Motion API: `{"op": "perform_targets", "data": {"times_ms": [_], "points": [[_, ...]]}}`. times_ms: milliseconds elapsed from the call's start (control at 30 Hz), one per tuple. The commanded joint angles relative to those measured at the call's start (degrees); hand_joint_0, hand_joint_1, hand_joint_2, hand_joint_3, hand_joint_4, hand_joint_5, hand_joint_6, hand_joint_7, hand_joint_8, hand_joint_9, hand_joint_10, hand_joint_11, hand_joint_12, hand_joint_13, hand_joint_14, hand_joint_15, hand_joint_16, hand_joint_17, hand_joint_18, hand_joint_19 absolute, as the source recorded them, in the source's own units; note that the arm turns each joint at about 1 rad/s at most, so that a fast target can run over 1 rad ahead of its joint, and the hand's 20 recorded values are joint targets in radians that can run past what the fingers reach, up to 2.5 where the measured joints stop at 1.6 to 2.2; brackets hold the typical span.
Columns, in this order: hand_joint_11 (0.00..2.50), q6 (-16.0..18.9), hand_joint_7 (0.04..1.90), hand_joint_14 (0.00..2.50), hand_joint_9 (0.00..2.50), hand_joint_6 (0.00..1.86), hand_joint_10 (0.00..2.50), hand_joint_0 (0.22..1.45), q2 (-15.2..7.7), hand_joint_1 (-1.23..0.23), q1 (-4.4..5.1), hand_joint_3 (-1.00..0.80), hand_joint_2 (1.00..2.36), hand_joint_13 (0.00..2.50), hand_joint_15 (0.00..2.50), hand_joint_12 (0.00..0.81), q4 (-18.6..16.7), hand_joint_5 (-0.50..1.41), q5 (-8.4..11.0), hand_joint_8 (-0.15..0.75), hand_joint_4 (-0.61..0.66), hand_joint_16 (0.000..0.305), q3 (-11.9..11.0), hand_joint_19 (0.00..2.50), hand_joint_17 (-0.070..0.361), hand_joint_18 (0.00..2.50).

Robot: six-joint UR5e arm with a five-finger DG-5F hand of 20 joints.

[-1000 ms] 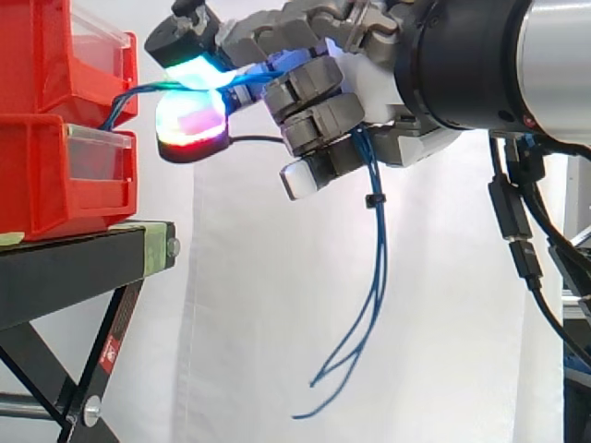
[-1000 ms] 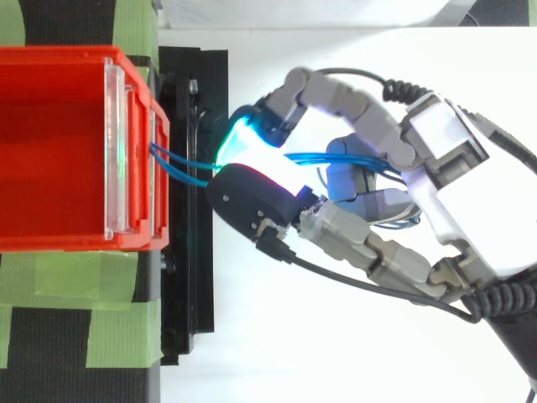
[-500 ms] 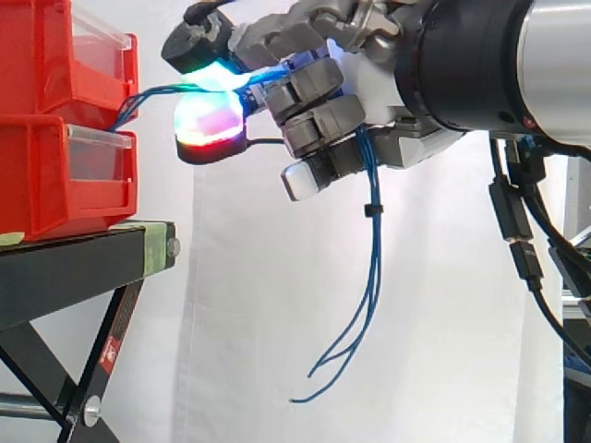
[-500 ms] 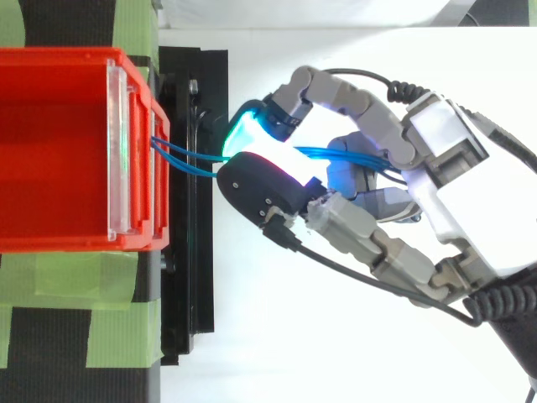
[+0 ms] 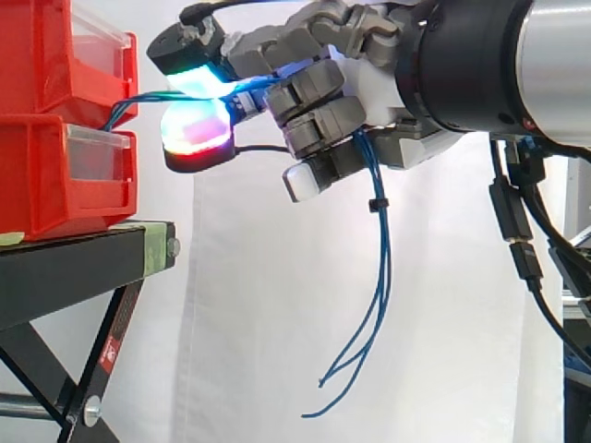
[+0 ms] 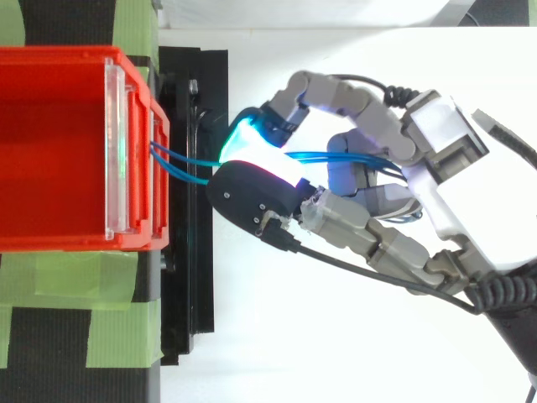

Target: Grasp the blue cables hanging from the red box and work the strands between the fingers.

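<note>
**Desk:** Where are the strands?

**Operator:** I have the blue cables [image 5: 376, 203] nipped between two glowing fingertips [image 5: 196, 129], one cyan above and one red-green below. Past the pads they run back under the curled fingers and hang loose beneath them, the free ends dangling apart. On the far side of the pads they go to the top lip of the lower red box.

**Desk:** And the hand?

**Operator:** The hand [image 5: 369, 83] is closed on them: the pinching pair is pressed together and the other fingers are curled over the bundle.

**Desk:** Any change from half a second ago?

**Operator:** The pinching pads sit a touch lower and nearer the box. From above, the stretch between pads and box bows a little more. The dangling ends hang slightly lower.

**Desk:** Any writing?

**Operator:** There's a red sticker [image 5: 109, 349] on the leg of the black stand [image 5: 74, 268], but I can't read its print. From above I also see green tape [image 6: 67, 277] beside the box.
</note>
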State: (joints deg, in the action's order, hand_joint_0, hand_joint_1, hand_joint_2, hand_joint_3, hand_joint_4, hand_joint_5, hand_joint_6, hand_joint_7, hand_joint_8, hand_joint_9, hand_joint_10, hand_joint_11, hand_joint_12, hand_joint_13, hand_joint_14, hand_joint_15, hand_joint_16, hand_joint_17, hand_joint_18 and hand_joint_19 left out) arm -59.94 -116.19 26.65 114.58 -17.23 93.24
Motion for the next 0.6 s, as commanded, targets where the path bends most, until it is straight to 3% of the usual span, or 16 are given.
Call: {"op": "perform_targets", "data": {"times_ms": [0,33,100,133,200,233,267,300,333,367,400,433,467,500,533,567], "points": [[2.5,0.0,1.27,2.5,1.05,0.02,2.5,1.01,0.0,-0.64,-0.02,-0.11,1.16,1.47,1.59,0.486,0.1,0.58,0.0,0.439,0.34,0.056,0.0,0.83,0.125,1.79],[2.5,0.0,1.26,2.5,1.05,0.02,2.5,1.11,0.0,-0.67,-0.02,-0.01,1.01,1.47,1.59,0.486,0.2,0.58,0.0,0.439,0.32,0.056,0.0,0.83,0.125,1.79],[2.5,0.0,1.34,2.5,1.05,0.02,2.5,1.3,0.0,-0.69,-0.02,0.09,1.01,1.47,1.59,0.486,0.3,0.68,0.0,0.439,0.26,0.056,0.0,0.83,0.125,1.79],[2.5,0.0,1.39,2.5,1.05,0.02,2.5,1.32,0.0,-0.69,0.07,0.11,1.01,1.47,1.59,0.486,0.3,0.71,0.0,0.439,0.24,0.056,0.0,0.83,0.125,1.79],[2.5,0.0,1.67,2.5,1.05,0.05,2.5,1.37,0.0,-0.68,-0.02,0.2,1.01,1.47,1.59,0.486,0.3,0.76,0.0,0.439,0.1,0.056,0.0,0.83,0.125,1.79],[2.5,0.0,1.65,2.5,1.05,0.11,2.5,1.37,0.0,-0.68,-0.11,0.21,1.01,1.47,1.59,0.486,0.3,0.74,0.0,0.439,0.08,0.056,0.0,0.83,0.125,1.79],[2.5,0.0,1.51,2.5,1.05,0.38,2.5,1.37,0.0,-0.68,-0.11,0.21,1.01,1.47,1.59,0.486,0.3,0.65,0.0,0.439,0.07,0.056,-0.1,0.83,0.125,1.79],[2.5,0.0,1.3,2.5,1.05,0.88,2.5,1.27,0.0,-0.76,-0.2,0.21,1.01,1.47,1.59,0.486,0.3,0.34,0.0,0.439,0.06,0.056,0.0,0.83,0.125,1.79],[2.5,0.0,1.27,2.5,1.05,0.95,2.5,1.22,0.0,-0.78,-0.28,0.21,1.0,1.47,1.59,0.486,0.1,0.26,0.0,0.439,0.07,0.056,0.0,0.83,0.125,1.79],[2.5,0.0,1.2,2.5,1.05,1.09,2.5,1.02,0.0,-0.84,-0.28,0.09,1.12,1.47,1.59,0.486,0.1,0.13,0.0,0.439,0.13,0.056,0.0,0.83,0.125,1.79],[2.5,0.0,1.17,2.5,1.05,1.19,2.5,0.9,0.0,-0.84,-0.46,0.0,1.15,1.47,1.59,0.486,0.0,0.06,0.0,0.439,0.17,0.056,-0.1,0.83,0.125,1.79],[2.5,0.0,1.19,2.5,1.05,1.22,2.5,0.9,0.0,-0.83,-0.46,-0.01,1.0,1.47,1.59,0.486,0.0,0.04,-0.09,0.439,0.17,0.056,-0.1,0.83,0.125,1.79],[2.5,0.0,1.25,2.5,1.05,1.32,2.5,0.83,0.0,-0.8,-0.64,-0.32,1.01,1.47,1.59,0.486,0.0,-0.01,-0.26,0.439,0.17,0.056,0.0,0.83,0.125,1.79],[2.5,0.0,1.31,2.5,1.05,1.34,2.5,0.88,0.0,-0.8,-0.81,-0.39,1.02,1.47,1.59,0.486,-0.1,-0.01,-0.35,0.439,0.09,0.056,0.0,0.83,0.125,1.79],[2.5,0.0,1.31,2.5,1.05,1.39,2.5,0.93,0.0,-0.8,-0.81,-0.34,1.02,1.47,1.59,0.486,-0.1,-0.03,-0.35,0.439,0.03,0.056,-0.1,0.83,0.125,1.79],[2.5,0.0,1.33,2.5,1.05,1.47,2.5,1.06,0.0,-0.82,-1.07,-0.05,1.01,1.47,1.59,0.486,-0.4,-0.08,-0.35,0.439,0.03,0.056,-0.1,0.83,0.125,1.79]]}}
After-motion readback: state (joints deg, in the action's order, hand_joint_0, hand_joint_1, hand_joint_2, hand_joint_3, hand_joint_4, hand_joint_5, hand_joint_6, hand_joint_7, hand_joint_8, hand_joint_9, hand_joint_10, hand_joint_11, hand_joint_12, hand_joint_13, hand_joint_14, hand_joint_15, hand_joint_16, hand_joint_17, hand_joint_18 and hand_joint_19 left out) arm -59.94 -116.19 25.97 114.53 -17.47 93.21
